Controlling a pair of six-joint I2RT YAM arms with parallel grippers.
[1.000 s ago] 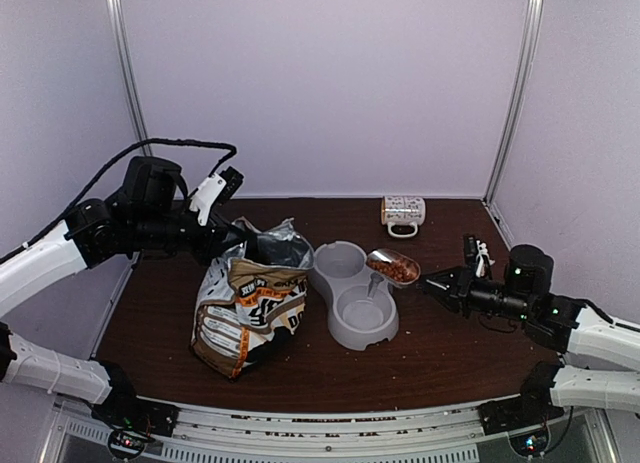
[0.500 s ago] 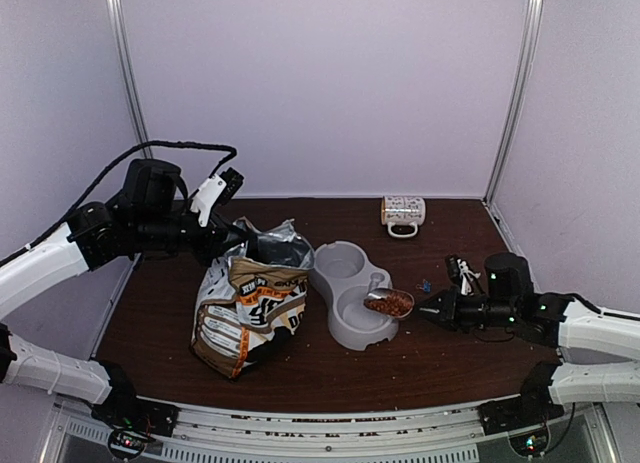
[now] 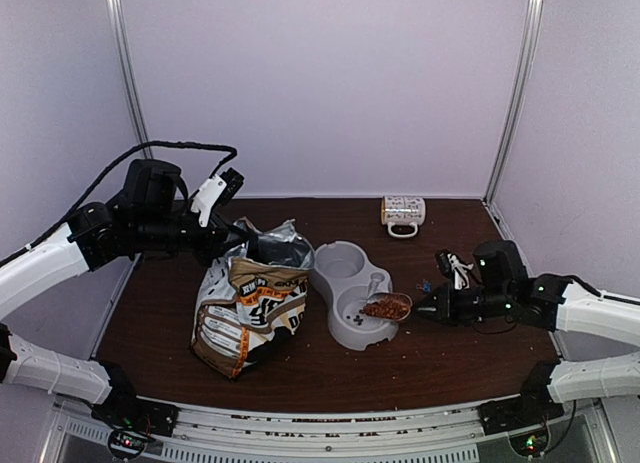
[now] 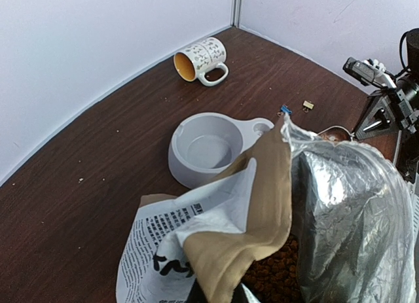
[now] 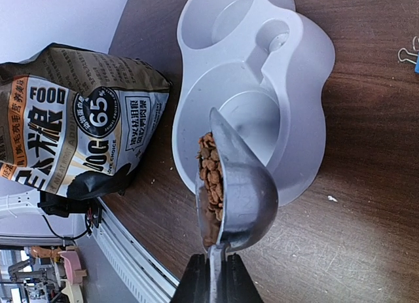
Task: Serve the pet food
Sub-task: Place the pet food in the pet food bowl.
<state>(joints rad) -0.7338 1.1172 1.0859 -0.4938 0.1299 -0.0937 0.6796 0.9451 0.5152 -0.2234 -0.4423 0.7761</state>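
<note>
The right gripper [image 3: 424,309] pinches the handle of a metal scoop [image 5: 247,185] heaped with pet food [image 3: 386,307], held over the near well of the grey double bowl [image 3: 345,335]. At the bowl's nine o'clock, the left gripper [image 3: 228,245] is pressed tight on the rim of the bag [image 3: 250,303]. A mug [image 3: 403,214] lies on its side at one o'clock.

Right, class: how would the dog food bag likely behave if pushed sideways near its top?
Probably floppy: the dog food bag has creased paper walls and a crumpled foil lining, so its top would likely buckle rather than slide. With kibble visible inside, it may be bottom-heavy and slump.
</note>
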